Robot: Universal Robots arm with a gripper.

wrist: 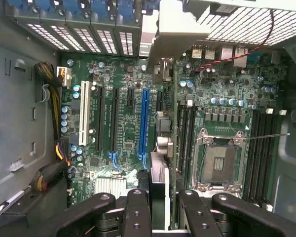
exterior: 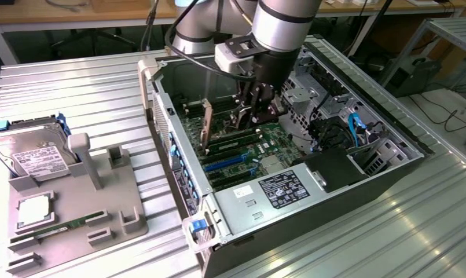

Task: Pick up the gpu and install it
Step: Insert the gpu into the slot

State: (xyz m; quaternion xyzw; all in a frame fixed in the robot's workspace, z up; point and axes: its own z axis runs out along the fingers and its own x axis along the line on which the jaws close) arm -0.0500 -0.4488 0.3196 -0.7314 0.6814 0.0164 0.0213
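From the exterior view I see my arm reaching down into the open computer case (exterior: 387,124), which lies on its side on the ribbed metal surface (exterior: 86,87). The tool (exterior: 250,116) is inside the case, over the green motherboard (exterior: 271,142). The gpu (exterior: 205,127) stands on edge just to the exterior view's left of the tool, upright among the slots, its lower edge down at the board. Whether it is fully seated I can't quite make out from here. Well apart, on the exterior view's left, a grey holder tray (exterior: 101,223) carries a silver hard drive (exterior: 33,152) standing in it, a narrow green RAM stick (exterior: 63,225) and a square chip (exterior: 33,209).

In the wrist view I look along the tool (wrist: 158,200), whose two black fingers (wrist: 136,210) are clamped on the gpu (wrist: 159,185), seen edge-on as a thin dark slab between them. It runs away from the tool towards its pale metal bracket (wrist: 170,32) at the case's rear wall. Beside it lie a blue expansion slot (wrist: 144,121), a white slot (wrist: 83,113) and the bare CPU socket (wrist: 218,163).
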